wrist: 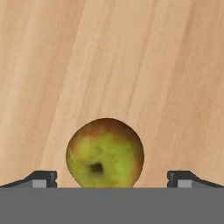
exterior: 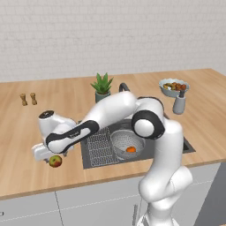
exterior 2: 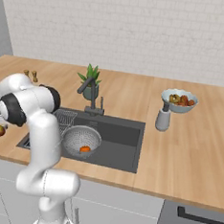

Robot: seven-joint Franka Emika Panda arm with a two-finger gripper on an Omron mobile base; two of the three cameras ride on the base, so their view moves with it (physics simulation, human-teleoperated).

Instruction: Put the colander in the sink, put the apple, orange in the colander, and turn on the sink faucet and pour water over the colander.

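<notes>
Hand view: a small round apple (wrist: pixel 105 152), green-yellow with red patches, is seen from above on the pale wooden counter (wrist: pixel 131 52), with its dark stem dimple facing up. The two-finger gripper (wrist: pixel 111 179) is held open wide, with one small dark tip at about 9 o'clock of the apple and the other at about 3 o'clock, and neither tip is touching the fruit. Nothing is held. In the left base view, the same apple (exterior: pixel 55 161) is seen lying on the counter at about 9 o'clock of the big dark grey sink (exterior: pixel 181 143), just under the white hand. The wide silvery metal colander (exterior: pixel 127 145) with little holes is already set inside the sink, and a small bright orange fruit (exterior: pixel 130 149) is already lying in it. The slim dark grey faucet (exterior 2: pixel 89 96) is seen at about 12 o'clock of the colander in the right base view, and no water can be seen coming from it. So the apple step looks to be the one in hand. For the next move, the hand would likely need to be lowered straight down until the tips are at the middle of the apple, and then the tips squeezed together gently. Care would be needed, since a round apple could be rolled away by a bump.
</notes>
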